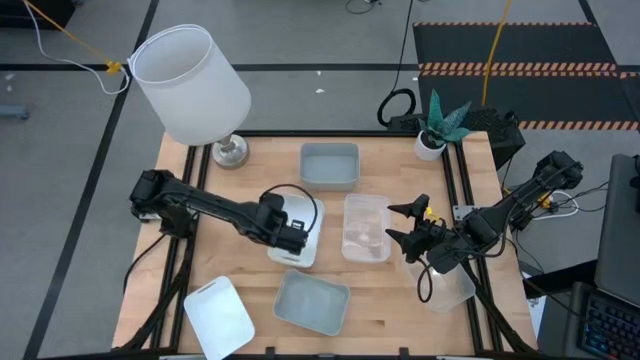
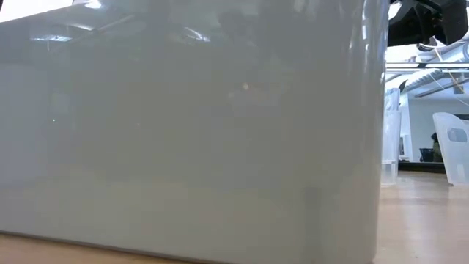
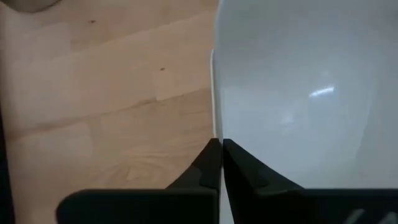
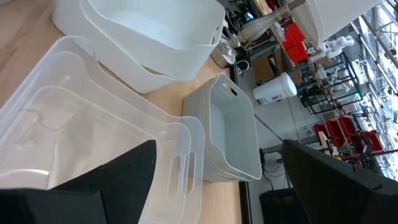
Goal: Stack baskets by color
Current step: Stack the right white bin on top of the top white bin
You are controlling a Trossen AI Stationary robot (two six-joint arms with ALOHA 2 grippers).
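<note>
Left tool (image 1: 293,243) pressed together on the rim of the white basket (image 1: 302,228) at bench centre — in the left wrist view the two fingers (image 3: 205,171) nearly met, with the thin white wall pinched edge-on between them. Appeared to be two white baskets nested there, going by the right wrist view. Right tool (image 1: 405,226) spread wide and empty, hovering just beside the clear basket (image 1: 366,226), which looked to hold a second clear one inside it.

Elsewhere: one grey-blue basket (image 1: 329,165) toward the far edge, another grey-blue basket (image 1: 311,301) near the front edge, a lone white basket (image 1: 219,317) at the front-left corner, and a further clear basket (image 1: 447,290) under the right arm. Low view blocked almost wholly by a pale basket wall close to the lens.

Risks, as judged from here — a thin-rim pinch on one side only, so a lift could tilt the basket and let it slip or swing. With a nested pair, could raise only the upper one, or drag the lower along and drop it. Lamp (image 1: 192,85) and left arm close together; a wide swing toward the corner basket could clip its base. Both arms near the centre — a crossing path could bring the two together.
</note>
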